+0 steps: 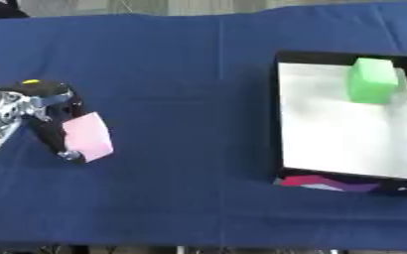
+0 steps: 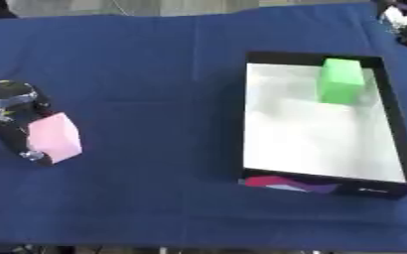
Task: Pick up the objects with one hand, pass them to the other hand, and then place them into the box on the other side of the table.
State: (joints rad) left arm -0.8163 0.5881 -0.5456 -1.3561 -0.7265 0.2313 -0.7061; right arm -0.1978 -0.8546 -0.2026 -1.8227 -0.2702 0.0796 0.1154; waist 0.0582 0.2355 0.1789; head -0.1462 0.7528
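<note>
Left hand fingers curled round pink block; looks light, soft foam. Hand over by its free face, opposite the fingers.

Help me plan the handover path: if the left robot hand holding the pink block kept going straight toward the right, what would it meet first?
Likely only blue cloth, then the box wall; depth is unclear. The left robot hand holds the pink block.
</note>
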